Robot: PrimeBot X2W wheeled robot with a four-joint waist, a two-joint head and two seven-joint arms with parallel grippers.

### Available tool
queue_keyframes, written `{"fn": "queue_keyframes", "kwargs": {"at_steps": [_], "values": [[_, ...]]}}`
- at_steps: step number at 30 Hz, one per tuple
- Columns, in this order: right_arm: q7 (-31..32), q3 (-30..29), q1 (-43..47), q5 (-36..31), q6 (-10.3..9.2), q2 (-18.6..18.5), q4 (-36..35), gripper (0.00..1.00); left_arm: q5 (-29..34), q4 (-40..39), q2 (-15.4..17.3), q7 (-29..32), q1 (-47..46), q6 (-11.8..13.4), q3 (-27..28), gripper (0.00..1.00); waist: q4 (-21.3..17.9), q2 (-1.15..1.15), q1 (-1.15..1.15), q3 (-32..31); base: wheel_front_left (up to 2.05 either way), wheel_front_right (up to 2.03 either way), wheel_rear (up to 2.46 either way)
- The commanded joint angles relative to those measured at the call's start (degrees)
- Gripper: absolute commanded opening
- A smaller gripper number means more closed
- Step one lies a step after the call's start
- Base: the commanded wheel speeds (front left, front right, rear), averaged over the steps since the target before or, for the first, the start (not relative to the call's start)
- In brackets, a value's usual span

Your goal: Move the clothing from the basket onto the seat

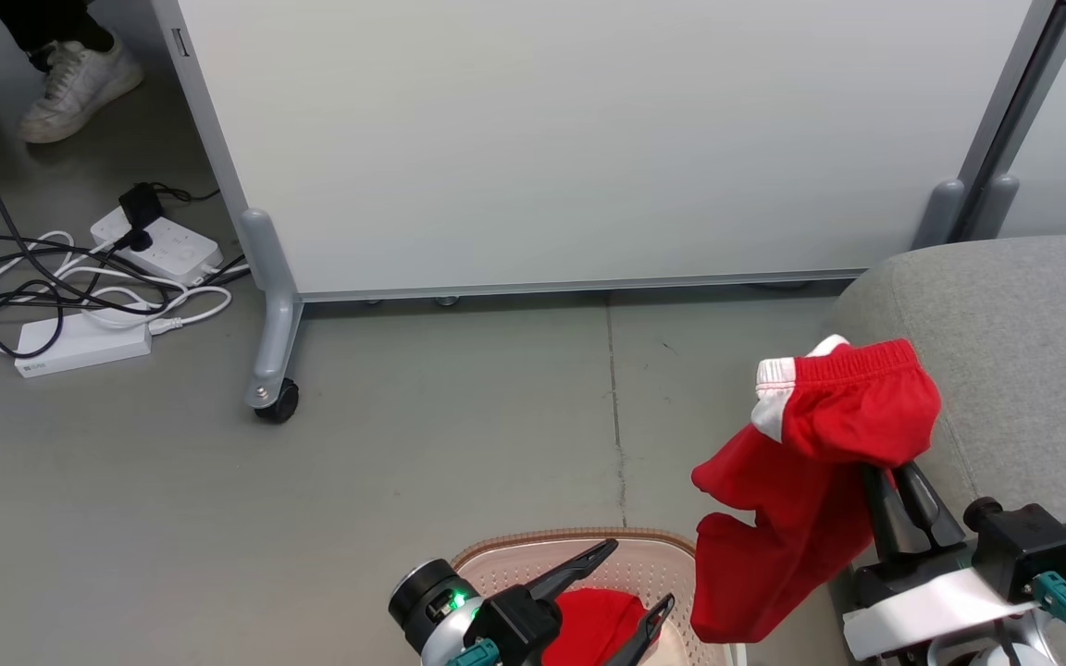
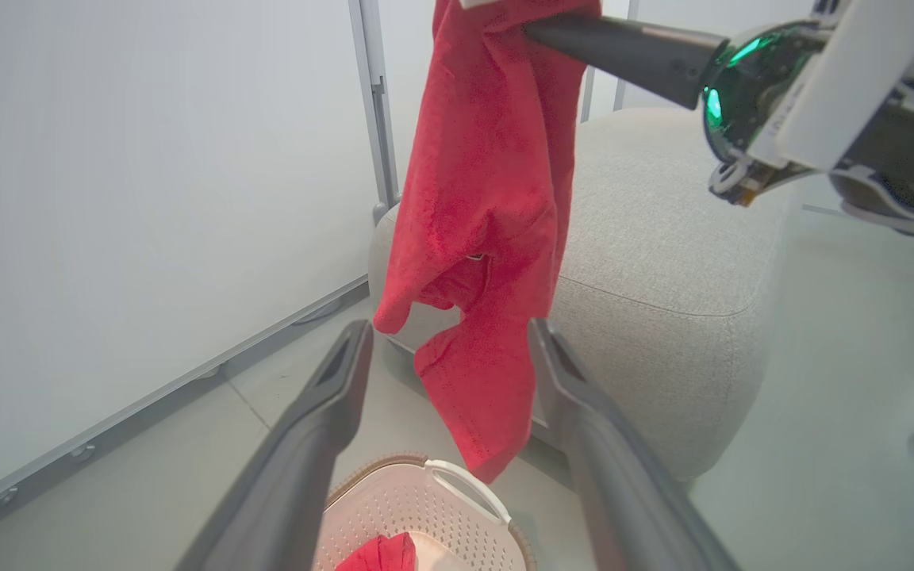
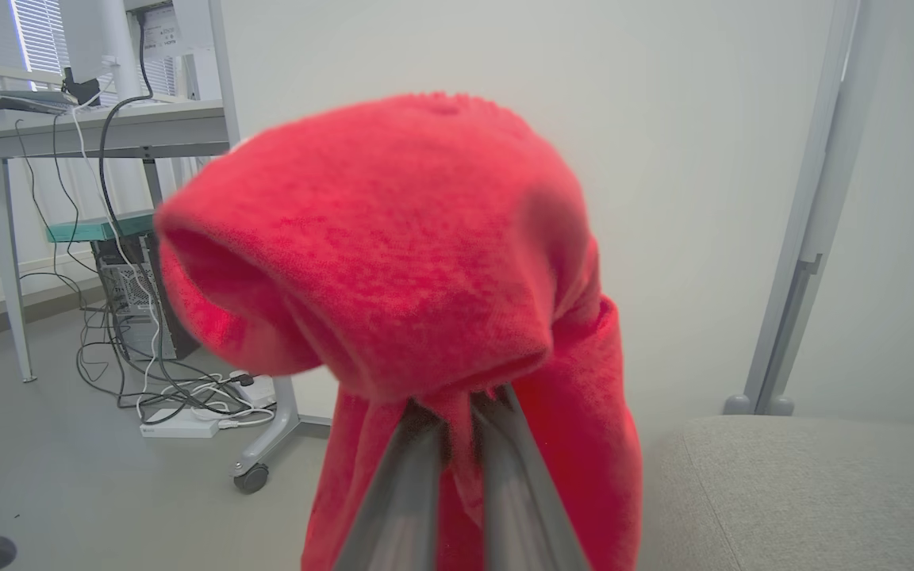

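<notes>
Garment lifted out of the basket, short of the seat

The right pincer (image 1: 886,474) was clamped narrow on the red garment with white trim (image 1: 811,435). It pinched a bunch of cloth near the waistband, so the rest draped down freely. Held that high, the lower hem hung clear of the rim of the basket (image 1: 553,544), probably to avoid snagging. The cloth hung close to the front edge of the seat (image 1: 1023,324), not yet over the cushion. The left pincer (image 1: 641,573) stood wide and empty above the basket, apparently poised for the second red garment (image 1: 593,624) lying crumpled inside. By my judgement the first carry was about half done, and the arm needed to swing right so the cloth would land on top rather than slide down the side.
</notes>
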Motion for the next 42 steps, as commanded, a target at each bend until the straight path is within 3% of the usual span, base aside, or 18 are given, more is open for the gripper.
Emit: {"fn": "queue_keyframes", "kwargs": {"at_steps": [1, 12, 33, 42], "values": [[-0.38, -0.5, 0.41, 0.02, 0.05, -0.35, -0.15, 0.0, 0.62, 0.15, 0.18, -0.07, 0.8, -0.15, 0.39, 1.0, -0.2, 0.0, 0.0, 0.0, 0.0, 0.0, 0.0], [-0.38, -0.96, -0.19, -1.1, 0.05, -1.05, -1.07, 0.0, 2.05, -0.08, -0.21, -0.08, 0.47, -0.16, 0.94, 1.0, -3.62, 0.0, 0.0, 0.65, 0.0, 0.0, 0.0], [-0.38, -3.59, -0.14, -1.91, 0.05, -2.18, -2.72, 0.0, 2.89, -1.69, -1.46, -0.08, 0.21, -0.11, 2.46, 1.0, -22.17, 0.0, 0.0, 2.62, 0.0, 0.0, 0.0], [-0.38, -3.74, 0.24, -2.04, 0.05, -1.47, -3.0, 0.0, 3.54, -1.89, -1.62, -0.08, -0.58, -0.11, 2.47, 1.0, -27.69, 0.0, 0.0, 4.31, 0.0, 0.0, 0.0]]}}
